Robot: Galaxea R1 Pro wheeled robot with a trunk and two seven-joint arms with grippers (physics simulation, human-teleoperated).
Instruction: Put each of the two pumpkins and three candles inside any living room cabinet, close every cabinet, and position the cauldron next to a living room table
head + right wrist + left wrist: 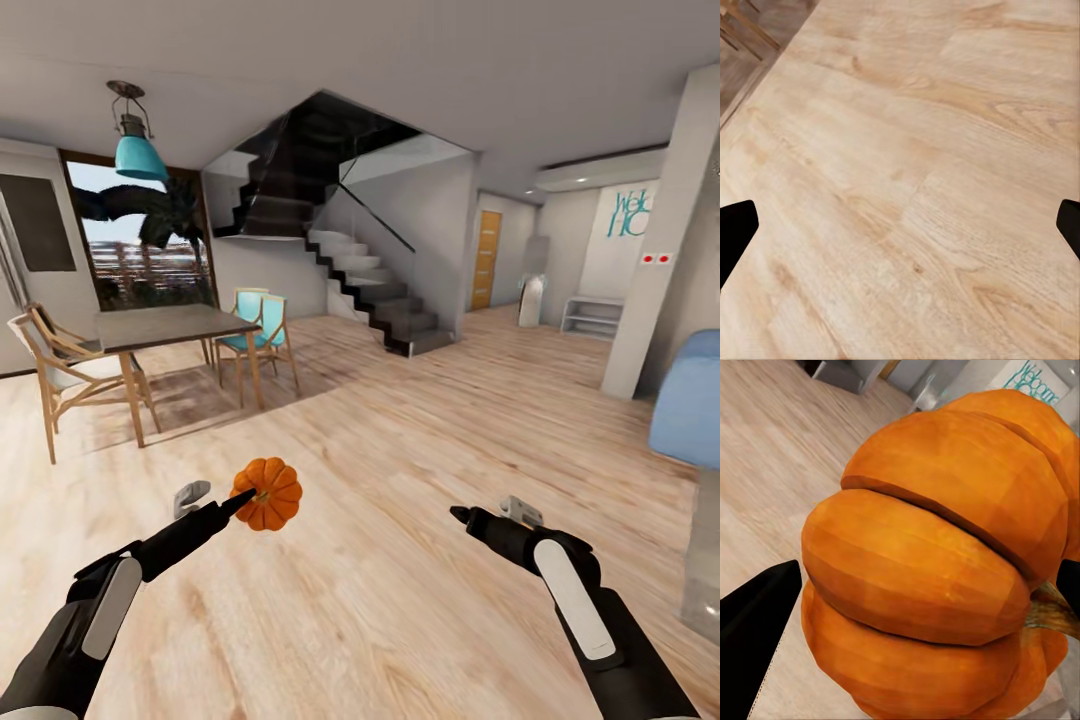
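A ribbed orange pumpkin (268,494) hangs above the wood floor at the lower left of the head view, with my left gripper (250,498) shut on it. In the left wrist view the pumpkin (930,562) sits close between the black fingers (757,615), its stem toward one side. My right gripper (462,516) is held out at the lower right, open and empty. Its black fingertips (735,225) stand wide apart over bare floor planks. The cabinet, candles and cauldron are out of view.
A dark dining table (165,325) with wooden chairs (60,375) stands at the left. A black staircase (370,290) rises at the back. A white pillar (660,250), a blue sofa (690,400) and a grey glassy surface (705,560) line the right edge. Open floor lies ahead.
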